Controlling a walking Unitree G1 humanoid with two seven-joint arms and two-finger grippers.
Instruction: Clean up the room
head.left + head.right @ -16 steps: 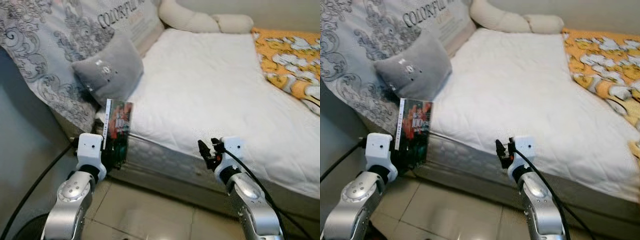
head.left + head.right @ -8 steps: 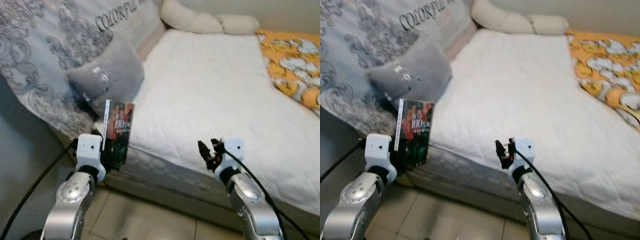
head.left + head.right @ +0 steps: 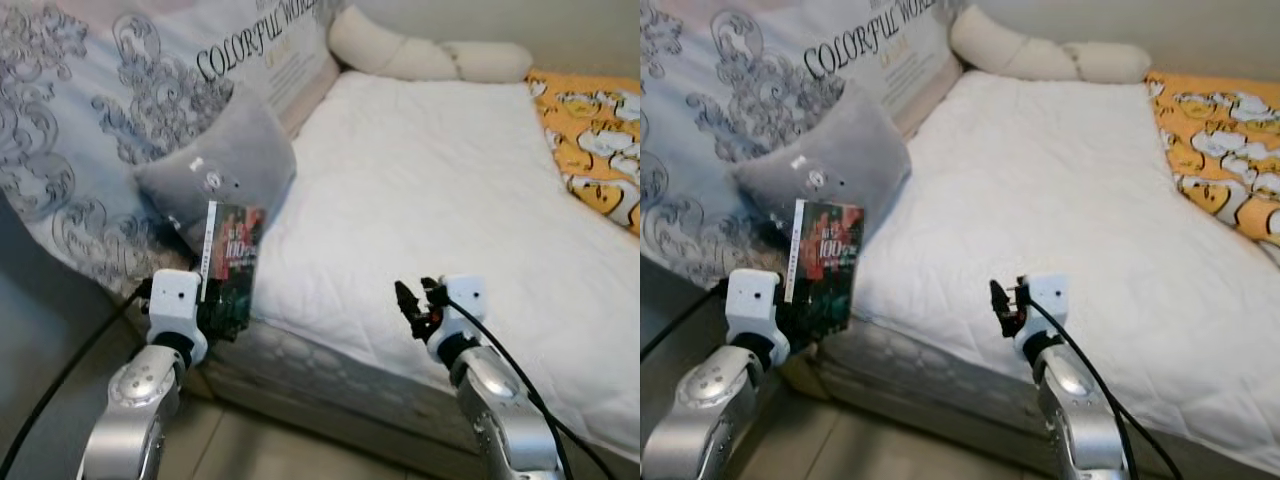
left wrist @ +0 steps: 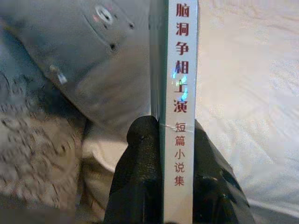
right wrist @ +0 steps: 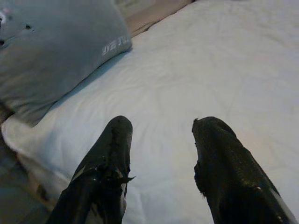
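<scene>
The left tool [image 4: 163,186] pinches the book [image 3: 228,262] upright at the bed's [image 3: 440,200] near-left corner; the right tool [image 5: 161,154], spread, hovers right.

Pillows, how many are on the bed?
3. A grey pillow sits by the bed's left corner, behind the book in the left end effector. Two cream ones, one long and one shorter, lie at the far end. Others may be hidden.

Two silver arms reaching forward, left gripper [image 4: 161,154] held up with its black fingers [image 4: 142,172] pressed tight on both sides of an upright book [image 3: 228,268], right gripper [image 5: 161,140] held level, fingers spread apart, holding nothing
</scene>
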